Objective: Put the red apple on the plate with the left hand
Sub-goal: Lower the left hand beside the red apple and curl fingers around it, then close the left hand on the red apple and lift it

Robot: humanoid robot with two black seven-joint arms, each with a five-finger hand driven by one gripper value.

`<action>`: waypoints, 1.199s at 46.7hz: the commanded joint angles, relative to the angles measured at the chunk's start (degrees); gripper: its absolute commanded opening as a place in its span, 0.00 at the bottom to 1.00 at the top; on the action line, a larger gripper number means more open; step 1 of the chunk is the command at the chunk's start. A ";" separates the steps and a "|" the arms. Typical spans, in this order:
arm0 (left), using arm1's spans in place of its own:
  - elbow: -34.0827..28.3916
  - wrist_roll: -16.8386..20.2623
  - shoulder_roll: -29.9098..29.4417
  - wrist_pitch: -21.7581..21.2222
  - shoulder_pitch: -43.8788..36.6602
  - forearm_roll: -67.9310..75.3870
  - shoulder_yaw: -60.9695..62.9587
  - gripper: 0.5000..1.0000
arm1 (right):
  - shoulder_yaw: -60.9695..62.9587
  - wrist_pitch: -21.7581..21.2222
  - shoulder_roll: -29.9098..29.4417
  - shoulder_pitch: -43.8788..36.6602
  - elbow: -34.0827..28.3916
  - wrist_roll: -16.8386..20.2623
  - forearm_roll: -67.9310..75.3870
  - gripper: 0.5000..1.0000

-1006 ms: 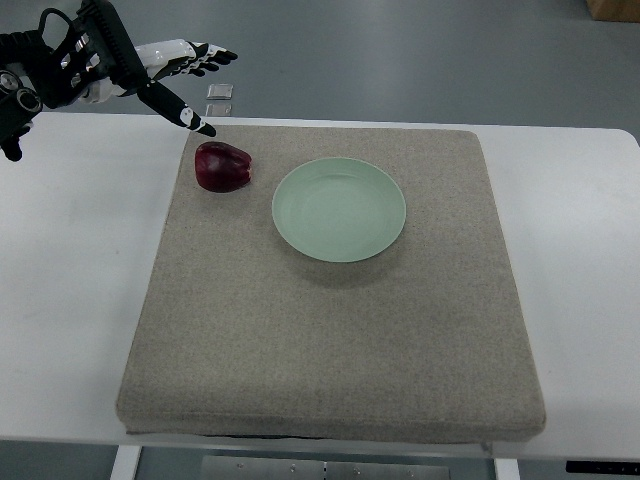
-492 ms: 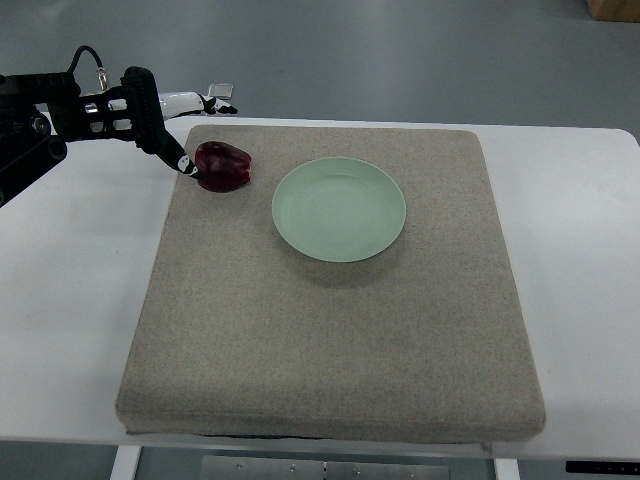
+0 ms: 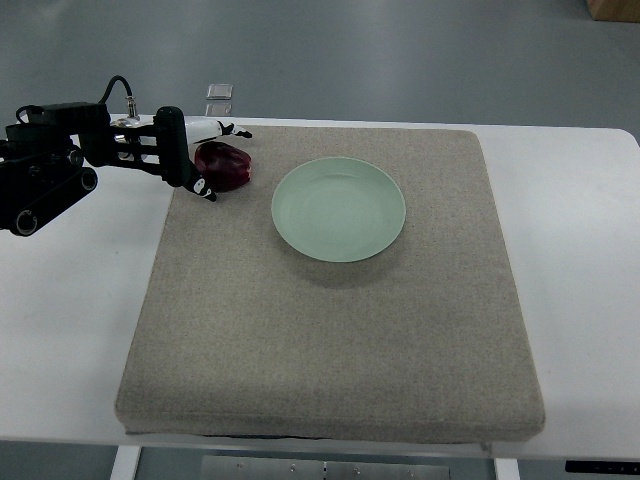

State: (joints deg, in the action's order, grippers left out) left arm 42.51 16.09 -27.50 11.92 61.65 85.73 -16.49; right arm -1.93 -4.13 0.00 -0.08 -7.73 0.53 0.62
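The left hand (image 3: 205, 160) reaches in low over the far-left corner of the grey mat (image 3: 330, 340), its arm stretching back across the white table (image 3: 70, 300), and it sits right at the apple (image 3: 226, 165), which lies on the mat just to the hand's right. The approach from the side makes sense: the apple rests on its flank, so wrapping it from the left lets the fingers cup it without pushing it toward the plate (image 3: 339, 209). One dark finger with a pale tip hangs down along the apple's near-left side, while lighter fingers reach over its far edge, so the hand brackets the fruit with the fingers partly spread. Whether they press on the skin or only stand beside it cannot be told from here; the grasp looks not yet finished, and the apple seems to rest on the mat. The plate lies further right of the hand, beyond the apple, bare and ready. The right hand is out of sight.
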 commanded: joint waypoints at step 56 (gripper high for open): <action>1.60 0.60 -1.94 0.56 6.64 -0.03 -0.65 0.00 | 0.00 0.00 0.00 -0.01 0.00 0.00 0.00 0.86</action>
State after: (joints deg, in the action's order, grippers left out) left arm 42.81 16.23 -28.55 12.38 66.81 86.25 -16.88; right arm -1.93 -4.13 0.00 -0.10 -7.74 0.52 0.62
